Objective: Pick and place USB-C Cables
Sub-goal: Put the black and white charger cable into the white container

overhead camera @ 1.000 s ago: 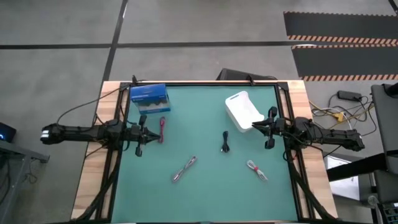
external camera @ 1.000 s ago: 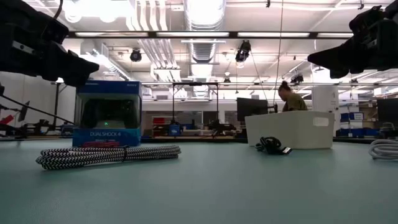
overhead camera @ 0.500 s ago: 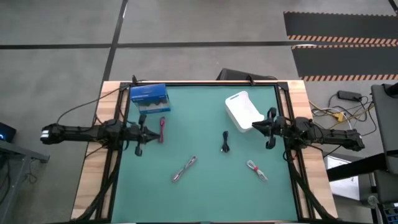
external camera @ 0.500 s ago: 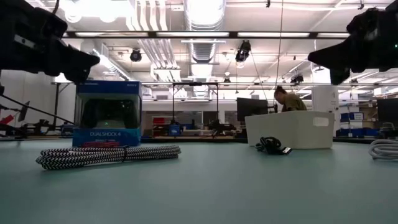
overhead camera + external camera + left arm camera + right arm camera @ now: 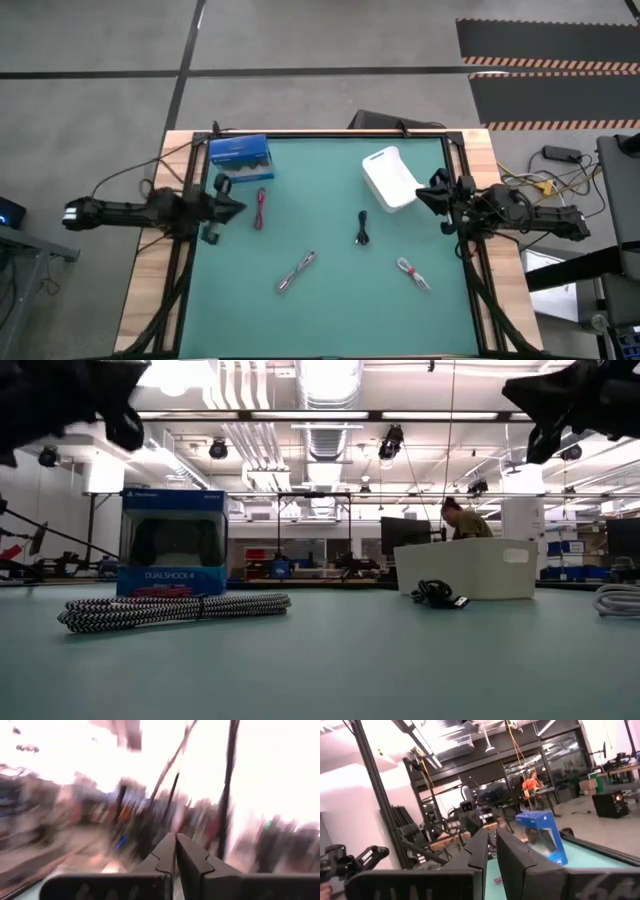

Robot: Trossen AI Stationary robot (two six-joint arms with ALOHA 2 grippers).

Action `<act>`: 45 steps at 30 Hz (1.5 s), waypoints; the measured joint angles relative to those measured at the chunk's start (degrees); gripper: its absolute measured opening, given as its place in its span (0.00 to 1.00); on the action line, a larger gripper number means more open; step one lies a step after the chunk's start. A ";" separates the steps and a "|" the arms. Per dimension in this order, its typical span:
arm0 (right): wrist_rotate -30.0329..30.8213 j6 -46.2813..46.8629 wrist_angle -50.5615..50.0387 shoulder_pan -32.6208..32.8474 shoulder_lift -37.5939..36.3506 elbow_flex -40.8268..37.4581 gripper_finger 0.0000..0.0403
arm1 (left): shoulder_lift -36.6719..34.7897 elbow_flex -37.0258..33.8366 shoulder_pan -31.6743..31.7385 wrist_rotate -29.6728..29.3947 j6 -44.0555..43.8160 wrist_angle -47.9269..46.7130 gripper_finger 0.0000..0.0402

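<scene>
Four cable bundles lie flat on the green mat and nothing touches them. The red one [image 5: 260,208] is near the blue box, the black one [image 5: 362,230] is mid-table, the silver-grey one [image 5: 296,272] lies toward the near edge, and the white-and-red one [image 5: 411,273] is near right. The low view shows the braided silver-grey bundle [image 5: 170,610] and the black one [image 5: 435,593]. My left gripper [image 5: 218,208] hovers at the table's left side, left of the red cable, fingers shut [image 5: 175,852]. My right gripper [image 5: 436,195] hovers at the right side beside the white bin, fingers shut [image 5: 490,845].
A blue box [image 5: 240,155] stands at the far left of the mat. A white bin [image 5: 390,178] sits far right, close to my right gripper. The black frame rails [image 5: 180,250] run along both sides of the table. A person sits in the room beyond [image 5: 465,520].
Both grippers have risen and tipped up, so their fingers now point out across the table. My left gripper has drawn back toward the table's left edge and my right gripper slightly toward the right edge. The cables have not moved.
</scene>
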 joint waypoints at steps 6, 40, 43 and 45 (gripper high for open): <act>0.03 -2.10 -0.14 0.00 2.26 3.75 0.07 | 1.61 2.43 -0.01 6.58 -1.02 10.40 0.00; -0.46 -16.86 -5.69 0.00 5.39 10.70 0.07 | 39.00 22.52 -0.71 8.95 -16.66 18.26 0.00; -0.46 -18.56 -5.49 0.00 5.36 10.70 0.07 | 42.81 26.31 -0.86 8.69 -19.13 11.43 0.00; -0.46 -18.55 -5.42 0.00 5.28 10.70 0.07 | 44.97 29.29 -1.24 8.09 -19.70 5.55 0.00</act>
